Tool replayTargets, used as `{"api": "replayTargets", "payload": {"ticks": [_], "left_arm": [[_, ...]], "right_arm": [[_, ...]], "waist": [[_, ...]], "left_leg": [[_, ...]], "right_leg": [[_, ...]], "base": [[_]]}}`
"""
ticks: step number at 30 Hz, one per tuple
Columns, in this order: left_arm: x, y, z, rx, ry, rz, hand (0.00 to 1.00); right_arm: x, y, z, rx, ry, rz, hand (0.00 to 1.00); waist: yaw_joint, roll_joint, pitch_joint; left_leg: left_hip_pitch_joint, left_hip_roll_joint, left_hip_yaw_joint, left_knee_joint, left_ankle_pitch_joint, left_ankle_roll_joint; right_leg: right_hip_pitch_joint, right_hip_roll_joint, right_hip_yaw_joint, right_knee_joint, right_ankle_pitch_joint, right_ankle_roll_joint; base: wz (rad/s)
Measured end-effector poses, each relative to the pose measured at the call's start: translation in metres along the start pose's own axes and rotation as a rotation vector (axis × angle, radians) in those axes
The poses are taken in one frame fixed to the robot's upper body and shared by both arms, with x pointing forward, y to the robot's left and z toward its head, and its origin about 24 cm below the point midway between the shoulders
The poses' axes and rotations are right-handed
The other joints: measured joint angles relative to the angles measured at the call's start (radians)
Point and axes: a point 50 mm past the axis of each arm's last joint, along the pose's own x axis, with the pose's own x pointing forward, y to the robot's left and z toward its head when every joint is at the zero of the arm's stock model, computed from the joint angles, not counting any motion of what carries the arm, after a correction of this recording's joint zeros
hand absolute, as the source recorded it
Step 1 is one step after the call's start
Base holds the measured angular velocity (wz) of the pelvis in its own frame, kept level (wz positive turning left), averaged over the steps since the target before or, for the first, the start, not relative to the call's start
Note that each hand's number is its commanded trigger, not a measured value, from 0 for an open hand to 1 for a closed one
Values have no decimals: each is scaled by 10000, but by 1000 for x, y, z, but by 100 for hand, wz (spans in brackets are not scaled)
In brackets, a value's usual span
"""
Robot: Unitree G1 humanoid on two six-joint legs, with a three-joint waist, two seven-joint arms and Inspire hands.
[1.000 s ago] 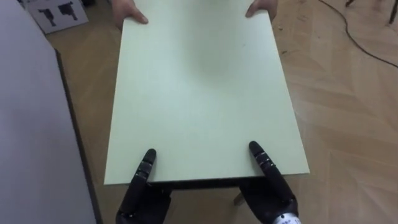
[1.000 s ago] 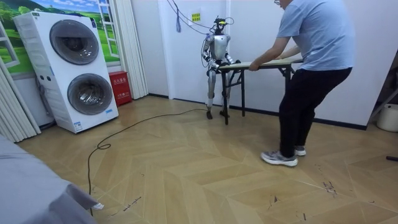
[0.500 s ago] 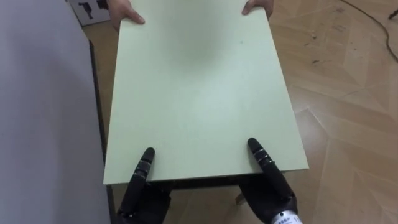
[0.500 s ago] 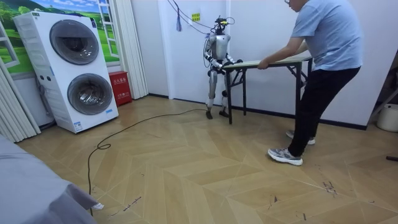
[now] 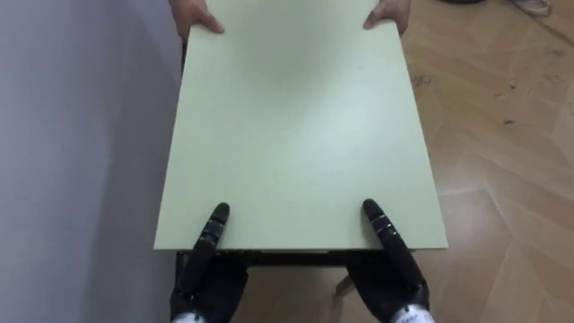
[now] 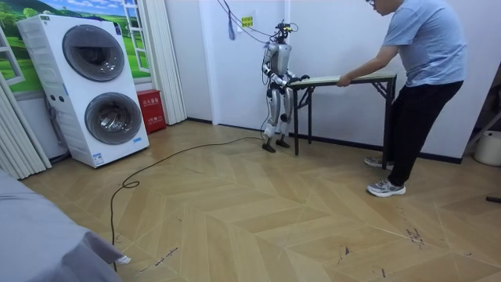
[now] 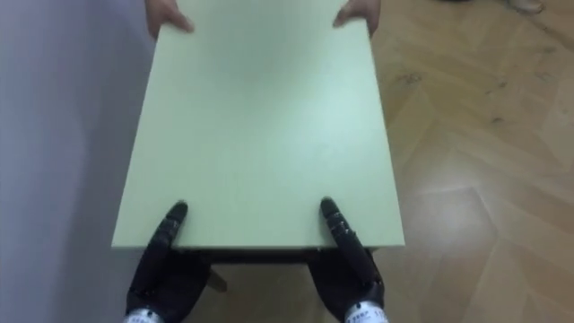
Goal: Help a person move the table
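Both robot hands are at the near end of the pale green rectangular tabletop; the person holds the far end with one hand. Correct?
No: the left eye view shows the person's two hands on the pale green rectangular tabletop, at its far end.

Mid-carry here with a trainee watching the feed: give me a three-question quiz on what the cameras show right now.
1. True or false: the person's hands hold the far end of the table.
2. Multiple choice: what runs along the table's side on the robot's left? A) a wall B) a sofa C) a bicycle
3. Fill in (near or far): the left hand and the right hand are both at the table's ____ edge.
Key: 1 true; 2 A; 3 near.
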Motion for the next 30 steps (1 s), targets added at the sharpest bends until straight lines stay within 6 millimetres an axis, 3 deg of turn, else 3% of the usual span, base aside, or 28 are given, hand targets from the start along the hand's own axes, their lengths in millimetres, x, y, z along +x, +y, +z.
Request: {"api": "replayTargets", "payload": {"ticks": [7,12,14,16,19,24,30], "left_arm": [[-1,1,2,156,-39,85,100],[2,-3,4,216,-86,-90,100],[3,-4,4,286,-102,-144,100],[4,-6,5,377,-90,-227,100],[8,-10,4,458,24,-316,100],[9,-10,4,615,119,-326,100],[10,-10,3,600,165,-195,100]], "right_arm": [[-1,-1,-5,2,-42,-61,100],[1,1,-4,95,-162,46,100],[1,1,-4,168,-184,85,100],[0,0,-4,248,-259,118,100],[0,-1,-1,331,-385,123,100],[-1,-1,-1,386,-425,83,100],[-1,-2,1,337,-407,62,100]], "waist": [[381,-233,85],[573,-303,93],[552,-294,93],[504,-267,92],[434,-261,91],[434,-226,87],[246,-150,86]], "left_leg": [[374,-13,-154,-428,8,2],[308,-27,-471,-331,-9,-29],[236,-62,-593,-305,-11,-31],[100,-128,-827,-218,-10,-32],[-67,-146,-772,-119,-11,-31],[-92,-157,-746,-151,-13,-27],[-54,-156,-615,-202,-11,-23]], "right_leg": [[648,58,-91,-788,166,-19],[757,159,-92,-892,251,-90],[755,164,-138,-886,251,-91],[746,148,-674,-870,251,-92],[745,137,-993,-873,250,-90],[744,139,-710,-860,245,-84],[729,115,-690,-746,233,-65]], "base": [[18],[21],[29],[36],[38],[13],[6]]}}
